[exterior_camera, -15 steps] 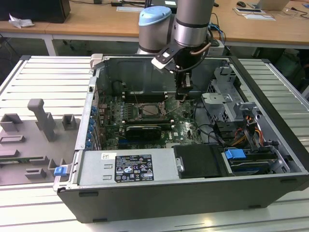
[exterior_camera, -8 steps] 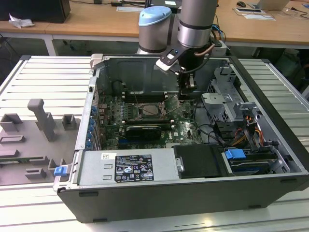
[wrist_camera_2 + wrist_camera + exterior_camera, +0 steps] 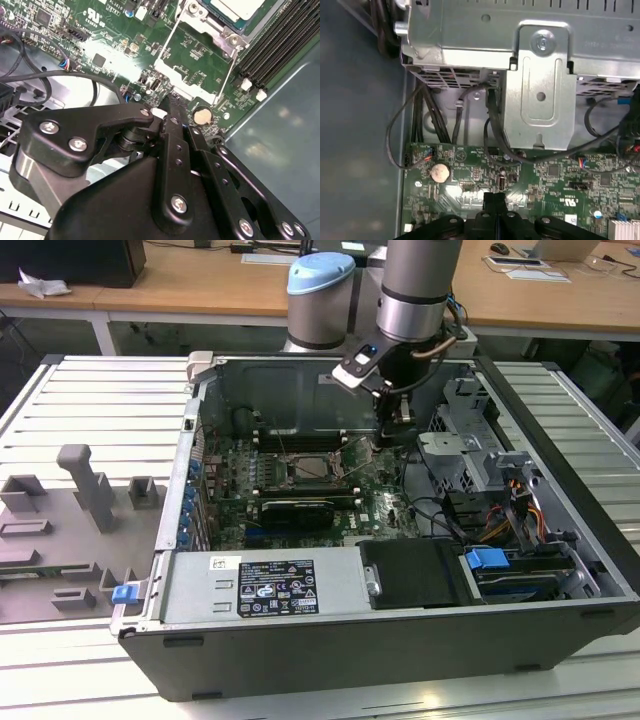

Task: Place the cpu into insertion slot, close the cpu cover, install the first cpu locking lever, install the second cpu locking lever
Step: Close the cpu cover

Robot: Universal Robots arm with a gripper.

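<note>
1. The small square silvery-beige cpu [image 3: 239, 7] lies in the silver-rimmed dark insertion slot [image 3: 212, 30] on the green circuit board [image 3: 195, 55].
2. A thin wire lever [image 3: 171, 42] runs alongside (latched or not, unclear).
3. The black claw [image 3: 494, 196], fingers pressed together, hangs over the board near a round coin battery [image 3: 440, 172].

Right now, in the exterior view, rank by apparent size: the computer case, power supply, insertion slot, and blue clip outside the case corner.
1. computer case
2. power supply
3. insertion slot
4. blue clip, smallest, though nearer the camera
</note>
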